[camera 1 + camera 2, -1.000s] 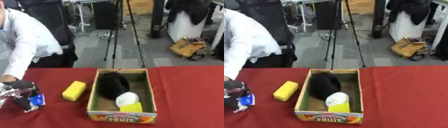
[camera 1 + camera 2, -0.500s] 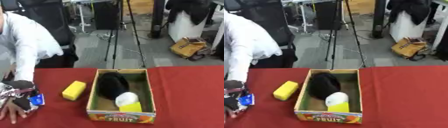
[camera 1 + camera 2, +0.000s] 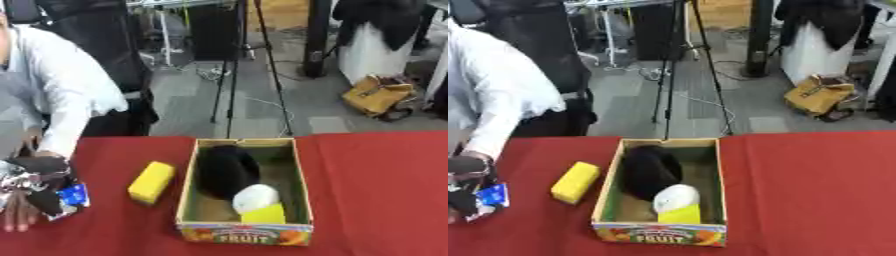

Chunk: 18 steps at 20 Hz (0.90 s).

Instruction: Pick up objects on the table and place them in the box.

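A cardboard fruit box (image 3: 245, 234) stands on the red table (image 3: 376, 190). Inside it lie a large black thing (image 3: 226, 170), a white rounded thing (image 3: 255, 197) and a small yellow block (image 3: 263, 215). A yellow sponge (image 3: 152, 182) rests on the cloth just left of the box. At the far left edge my left hand (image 3: 39, 186), black with silver, is curled round a blue and white packet (image 3: 72, 197). A person's bare hand (image 3: 17, 219) lies on the table right below it. My right hand shows in no view.
The person in a white shirt (image 3: 70, 95) leans over the table's left end. Beyond the far edge are a tripod (image 3: 249, 60), a yellow bag (image 3: 378, 95) on the floor and dark chairs. Bare red cloth spreads right of the box.
The person's bare hand has come down onto the table beside my left hand and the packet. Box, sponge and my left hand have stayed put.
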Available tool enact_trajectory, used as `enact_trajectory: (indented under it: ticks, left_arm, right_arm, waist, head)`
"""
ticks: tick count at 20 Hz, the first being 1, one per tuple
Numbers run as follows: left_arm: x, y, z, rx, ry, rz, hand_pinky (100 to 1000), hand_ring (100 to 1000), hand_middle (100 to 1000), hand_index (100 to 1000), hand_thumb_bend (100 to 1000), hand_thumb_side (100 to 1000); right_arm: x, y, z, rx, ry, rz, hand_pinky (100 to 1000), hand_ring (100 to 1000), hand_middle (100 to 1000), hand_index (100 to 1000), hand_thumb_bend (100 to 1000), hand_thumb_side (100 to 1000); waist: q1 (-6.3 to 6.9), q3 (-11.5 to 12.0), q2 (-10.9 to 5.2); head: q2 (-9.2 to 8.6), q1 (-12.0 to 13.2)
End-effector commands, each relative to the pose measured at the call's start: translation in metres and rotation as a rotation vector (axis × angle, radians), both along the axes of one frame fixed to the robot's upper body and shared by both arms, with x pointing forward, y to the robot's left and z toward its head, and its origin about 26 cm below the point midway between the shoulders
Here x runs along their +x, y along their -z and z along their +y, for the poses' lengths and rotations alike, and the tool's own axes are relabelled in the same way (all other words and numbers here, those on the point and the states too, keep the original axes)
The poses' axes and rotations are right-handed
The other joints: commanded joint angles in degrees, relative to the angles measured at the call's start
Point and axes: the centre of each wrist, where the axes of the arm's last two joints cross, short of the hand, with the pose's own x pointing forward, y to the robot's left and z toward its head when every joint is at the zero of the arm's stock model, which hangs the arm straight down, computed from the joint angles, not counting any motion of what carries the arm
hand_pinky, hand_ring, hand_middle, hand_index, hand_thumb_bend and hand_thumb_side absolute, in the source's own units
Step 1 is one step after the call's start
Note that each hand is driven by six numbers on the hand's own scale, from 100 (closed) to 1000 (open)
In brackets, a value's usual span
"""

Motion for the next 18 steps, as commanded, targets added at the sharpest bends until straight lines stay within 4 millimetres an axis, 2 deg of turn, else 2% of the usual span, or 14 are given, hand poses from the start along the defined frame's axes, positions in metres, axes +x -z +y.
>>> enact_trajectory:
  ticks: [1, 14, 18]
  left_arm:
    - [-0.005, -0.023, 0.007, 0.019, -0.019, -0.048, 435, 440, 474, 616, 307, 530]
    - [-0.003, -0.035, 0.0, -0.012, 0.011, -0.072, 408, 424, 461, 598, 276, 512]
    - [-0.002, -0.039, -0.005, -0.075, 0.039, -0.111, 363, 402, 442, 583, 232, 499]
  right_arm:
    - [-0.004, -0.008, 0.001, -0.002, -0.008, -0.039, 814, 776, 625, 635, 100, 1000]
    - [-0.004, -0.004, 0.0, 0.002, -0.003, -0.028, 814, 776, 625, 635, 100, 1000]
    - [-0.004, -0.003, 0.0, 0.005, -0.004, -0.025, 814, 776, 625, 635, 100, 1000]
  waist:
    - [0.01, 0.1, -1.64]
    - [0.37, 0.5, -2.65]
    - [0.5, 0.6, -3.13]
  head:
    - [0.2, 0.0]
    - [0.88, -0.7]
    - [1.13, -1.1]
